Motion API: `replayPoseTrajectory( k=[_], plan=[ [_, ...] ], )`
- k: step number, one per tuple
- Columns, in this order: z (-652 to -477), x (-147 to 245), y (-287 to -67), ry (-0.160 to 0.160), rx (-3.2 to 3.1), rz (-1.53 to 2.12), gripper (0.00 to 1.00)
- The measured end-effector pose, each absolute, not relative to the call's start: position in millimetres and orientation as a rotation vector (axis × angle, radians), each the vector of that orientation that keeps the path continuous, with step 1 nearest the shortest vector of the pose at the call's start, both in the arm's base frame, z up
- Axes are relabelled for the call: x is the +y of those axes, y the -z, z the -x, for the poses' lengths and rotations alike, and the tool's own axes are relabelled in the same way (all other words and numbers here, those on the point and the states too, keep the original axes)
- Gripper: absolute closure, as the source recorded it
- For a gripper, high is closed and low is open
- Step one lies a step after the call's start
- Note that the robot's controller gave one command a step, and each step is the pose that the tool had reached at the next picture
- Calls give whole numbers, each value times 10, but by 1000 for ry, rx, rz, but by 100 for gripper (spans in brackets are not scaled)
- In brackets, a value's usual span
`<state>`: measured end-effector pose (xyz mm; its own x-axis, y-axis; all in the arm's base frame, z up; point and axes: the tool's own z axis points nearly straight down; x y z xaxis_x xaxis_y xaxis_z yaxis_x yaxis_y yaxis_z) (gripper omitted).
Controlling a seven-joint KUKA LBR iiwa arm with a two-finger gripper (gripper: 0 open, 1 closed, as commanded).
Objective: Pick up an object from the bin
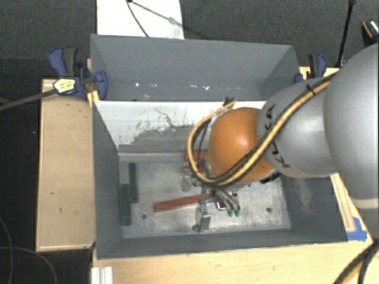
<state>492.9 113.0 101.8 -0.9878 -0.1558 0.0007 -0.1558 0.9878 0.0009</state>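
My claw [203,216] | low, mid-front of bin [108,176] | open or closed: cannot tell | nearest item: reddish-brown stick [176,204], flat on the floor, right end just beside me | advice: grip across its narrow width, clear of dark green bars [127,195] at left

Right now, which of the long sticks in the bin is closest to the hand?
The reddish-brown stick, lying mid-floor with one end at the hand; the two dark green sticks lie far off to the left.
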Motion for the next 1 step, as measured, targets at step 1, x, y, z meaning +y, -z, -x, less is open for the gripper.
replayPoseTrajectory(
  k=[1],
  plan=[
    [-5016,1114,-1003,3,-3145,62,0]
  ],
)
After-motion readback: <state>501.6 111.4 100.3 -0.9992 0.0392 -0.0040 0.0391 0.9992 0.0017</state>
